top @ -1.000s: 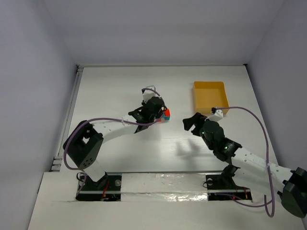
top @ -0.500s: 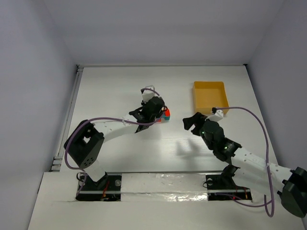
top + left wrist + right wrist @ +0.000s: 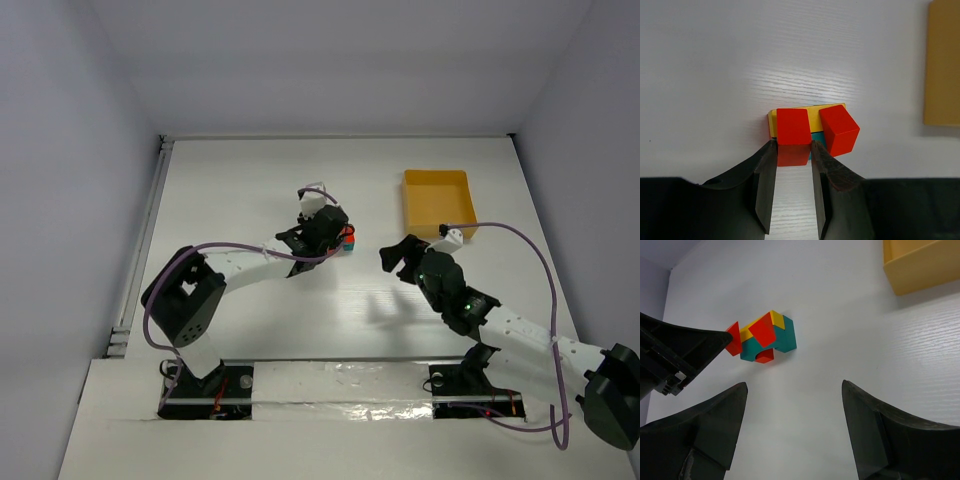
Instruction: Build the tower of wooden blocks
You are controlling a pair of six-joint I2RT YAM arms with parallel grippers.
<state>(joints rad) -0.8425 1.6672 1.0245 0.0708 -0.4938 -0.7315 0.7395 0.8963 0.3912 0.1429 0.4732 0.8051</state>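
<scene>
The wood block tower [image 3: 348,238] is a small stack of teal, yellow and red blocks in the middle of the table, also in the right wrist view [image 3: 769,337]. My left gripper [image 3: 335,234] reaches it from the left and is shut on a red cube [image 3: 792,131], which rests against the yellow bar [image 3: 814,114]. A second red cube [image 3: 839,129] sits tilted beside it, above a teal block. My right gripper [image 3: 396,256] hovers open to the right of the tower, with nothing between its fingers [image 3: 794,385].
A yellow-orange square tray [image 3: 437,200] with a raised rim stands at the back right, also seen in both wrist views [image 3: 942,65] [image 3: 920,265]. White walls close the table on three sides.
My left arm has shifted slightly, its wrist edging a little toward the tower with the red cube still gripped. The right arm has hardly moved.
</scene>
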